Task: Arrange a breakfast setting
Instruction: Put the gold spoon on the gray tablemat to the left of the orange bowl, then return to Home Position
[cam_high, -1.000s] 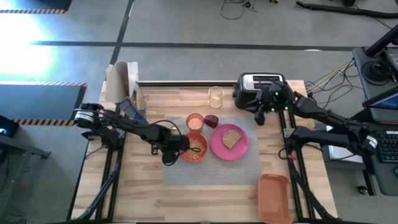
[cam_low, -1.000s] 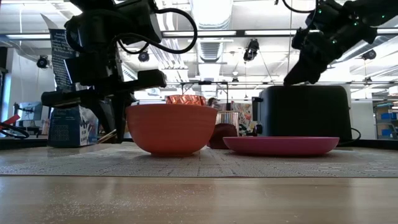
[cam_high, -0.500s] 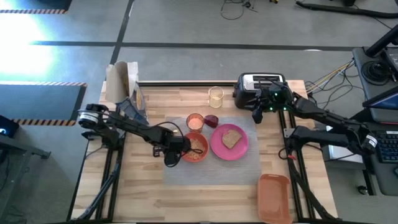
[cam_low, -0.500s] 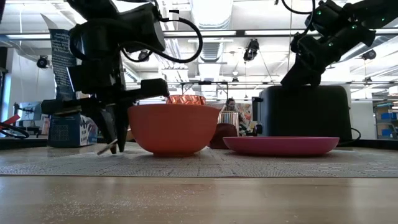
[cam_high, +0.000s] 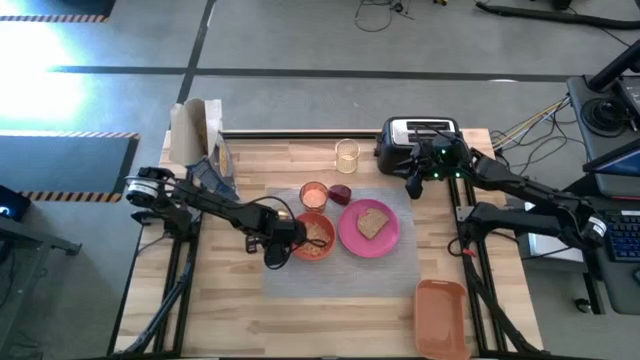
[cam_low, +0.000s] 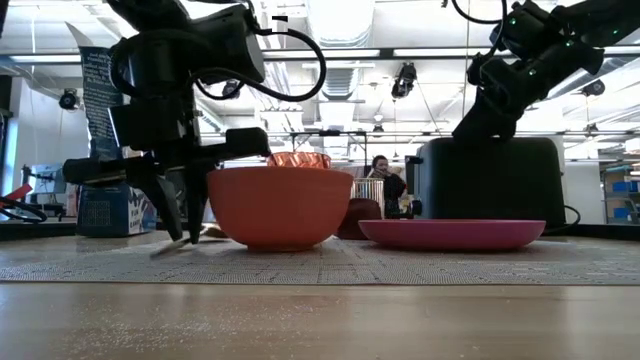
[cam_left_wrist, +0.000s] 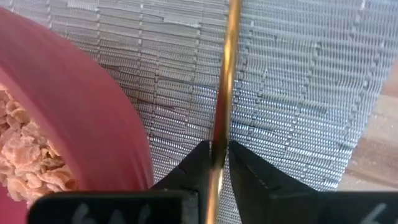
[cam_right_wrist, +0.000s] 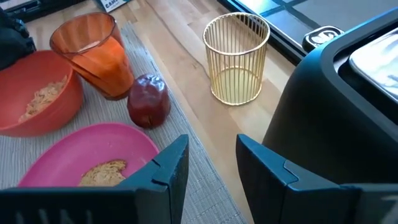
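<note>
On the grey mat (cam_high: 300, 278) stand an orange-red bowl (cam_high: 314, 237) of cereal, a pink plate (cam_high: 352, 238) with a toast slice (cam_high: 373, 222), an orange cup (cam_high: 314, 196) and a dark red fruit (cam_high: 341, 193). My left gripper (cam_high: 270, 252) points down just left of the bowl, shut on the gold spoon (cam_left_wrist: 227, 74). My right gripper (cam_high: 415, 186) hangs open in the air between the toaster and the plate, with nothing between its fingers (cam_right_wrist: 168, 165). My left gripper pinches the spoon's thin handle (cam_left_wrist: 221, 134) between its two fingertips, from above, pointing down. The handle runs on past the fingers over the mat. In the low view the spoon (cam_low: 168, 247) lies low and nearly flat on the mat beside the bowl.
A black-and-silver toaster (cam_high: 420, 140) stands at the far right, a gold wire holder (cam_high: 347, 155) beside it. A bag and a box (cam_high: 200, 135) stand at the far left corner. An orange tray (cam_high: 440, 315) lies at the near right. A person shows in the room behind.
My left gripper has gone down beside the bowl with the spoon. The spoon, which hung tilted above the mat, now lies with its low end on the mat.
</note>
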